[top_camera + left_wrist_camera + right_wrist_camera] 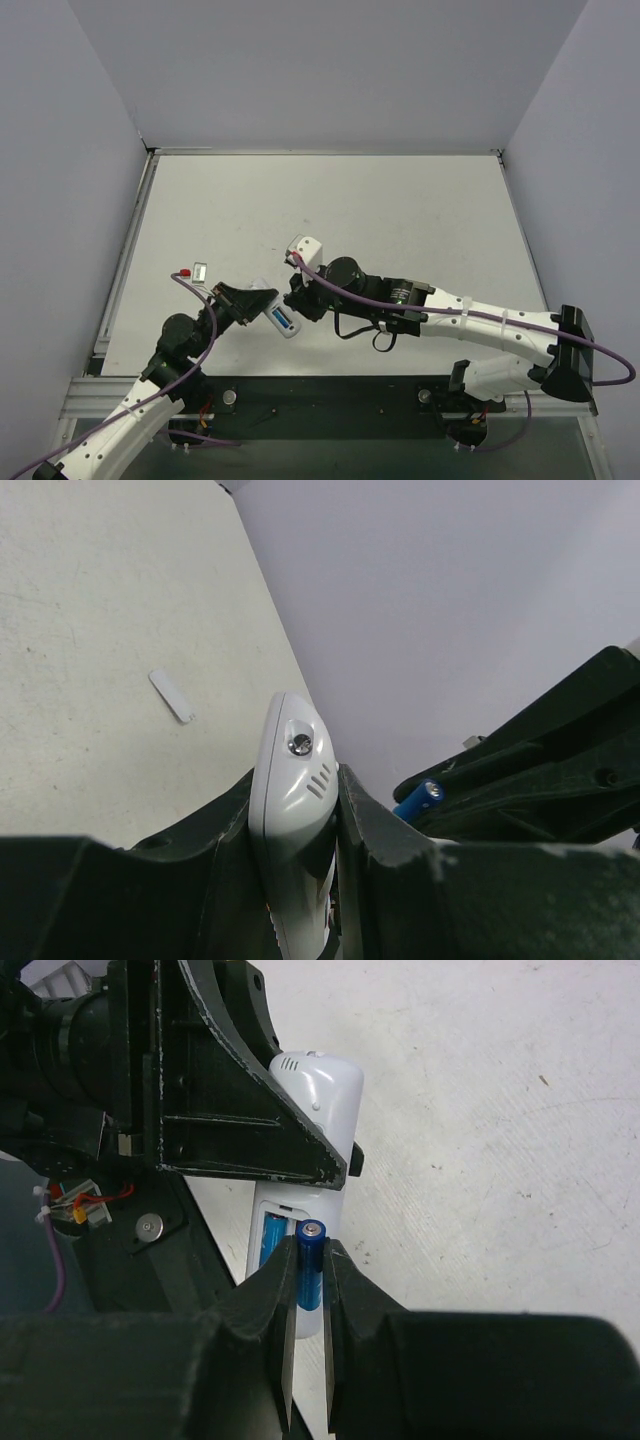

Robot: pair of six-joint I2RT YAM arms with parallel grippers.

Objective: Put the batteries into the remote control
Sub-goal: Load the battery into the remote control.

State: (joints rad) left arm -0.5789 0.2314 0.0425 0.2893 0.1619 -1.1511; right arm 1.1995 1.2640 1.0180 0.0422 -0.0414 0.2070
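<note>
My left gripper (258, 300) is shut on the white remote control (284, 321) and holds it above the table. In the left wrist view the remote (293, 780) stands edge-on between the fingers. In the right wrist view its back (318, 1095) faces the camera with the battery bay open, and one blue battery (270, 1243) lies in the bay. My right gripper (310, 1265) is shut on the second blue battery (311, 1260), pale tip up, right at the bay's empty slot. That battery also shows in the left wrist view (420, 800). The right gripper (300, 298) meets the remote from the right.
A small white flat cover (200, 270) lies on the white table (400, 220). The cover shows in the left wrist view (172, 695). Grey walls close in three sides.
</note>
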